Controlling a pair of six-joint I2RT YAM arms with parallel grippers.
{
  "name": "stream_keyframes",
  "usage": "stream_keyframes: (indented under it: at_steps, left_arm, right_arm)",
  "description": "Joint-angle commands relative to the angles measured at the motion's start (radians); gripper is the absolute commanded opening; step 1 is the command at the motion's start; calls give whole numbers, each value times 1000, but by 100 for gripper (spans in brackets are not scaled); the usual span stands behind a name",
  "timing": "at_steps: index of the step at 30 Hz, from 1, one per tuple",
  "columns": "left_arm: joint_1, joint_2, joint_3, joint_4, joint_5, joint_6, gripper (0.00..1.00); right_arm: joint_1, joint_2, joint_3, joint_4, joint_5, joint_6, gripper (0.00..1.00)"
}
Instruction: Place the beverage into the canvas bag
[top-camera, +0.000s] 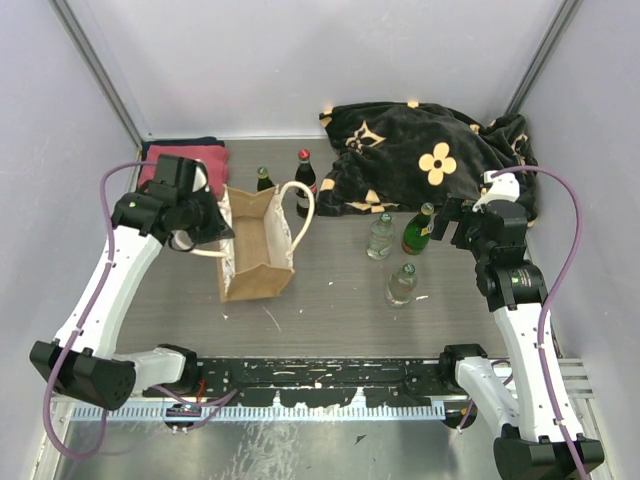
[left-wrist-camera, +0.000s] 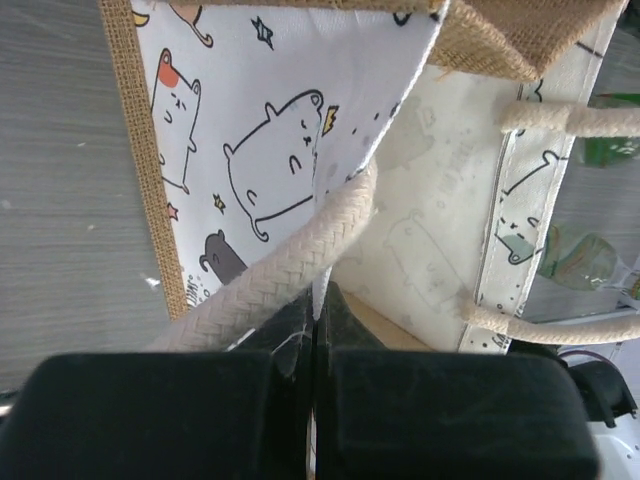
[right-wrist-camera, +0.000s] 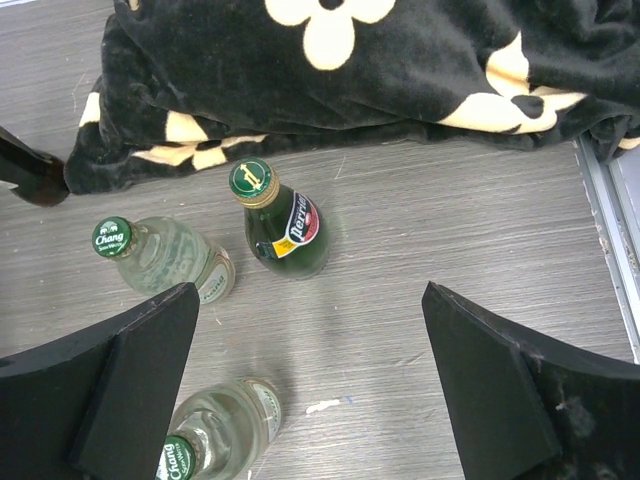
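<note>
Both grippers matter: the left gripper (left-wrist-camera: 315, 325) clamps the rim of the tan canvas bag (top-camera: 258, 275) near the grey table (top-camera: 340, 305)'s left edge, so the wide-open right gripper (right-wrist-camera: 310, 300) should drop centred over the green glass bottle (right-wrist-camera: 287, 232).

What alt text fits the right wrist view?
The open right pincer hangs over a green bottle and two clear bottles standing on the grey table. A black flowered blanket lies behind them.

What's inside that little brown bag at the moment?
Only pale printed lining and bare tan cloth show inside the canvas bag; no bottle shows there. The left pincer, shut on the bag's left wall, and the slanting sides hide part of its floor.
</note>
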Motion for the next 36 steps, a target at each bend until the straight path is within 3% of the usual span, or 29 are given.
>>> stream_keyframes:
  at_steps: [1,7,17,36]
  left_arm:
    - [-111,15,8,139,-47,-148,0]
    - [-248,36,-63,298,-88,-311,0]
    - [-392,171,-124,412,-81,-379,0]
    - [-442,283,-206,630,28,-422,0]
  right_arm:
    - [-4,-22,1,26,42,-15,100]
    - [-5,-34,-21,23,55,9,100]
    - [-3,-32,-21,23,78,14,100]
    - [-4,-29,-83,75,88,-2,100]
